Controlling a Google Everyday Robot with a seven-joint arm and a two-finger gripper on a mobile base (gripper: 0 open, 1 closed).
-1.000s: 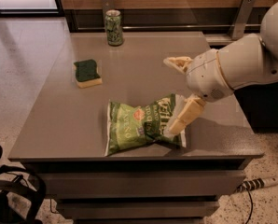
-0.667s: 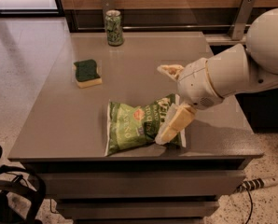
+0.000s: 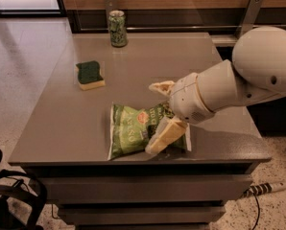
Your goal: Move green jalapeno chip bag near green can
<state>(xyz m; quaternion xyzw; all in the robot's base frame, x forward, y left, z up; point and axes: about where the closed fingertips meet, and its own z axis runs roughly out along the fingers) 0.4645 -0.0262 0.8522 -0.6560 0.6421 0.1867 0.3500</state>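
The green jalapeno chip bag [image 3: 131, 131] lies flat near the front edge of the grey table [image 3: 61, 123], with white lettering and a small red logo. The green can [image 3: 117, 28] stands upright at the table's far edge, well away from the bag. My gripper [image 3: 160, 113] is open over the bag's right half. One cream finger [image 3: 161, 86] is behind the bag and the other [image 3: 165, 135] lies across its front. The white arm [image 3: 229, 87] reaches in from the right and hides the bag's right end.
A yellow sponge with a green top [image 3: 90, 74] lies on the left part of the table, between bag and can. A wall rail with metal brackets [image 3: 248, 13] runs behind the table. A cable [image 3: 265, 189] lies on the floor at right.
My gripper has moved left and lower over the bag, its fingers now straddling the bag's right half. The bag, can and sponge have not moved.
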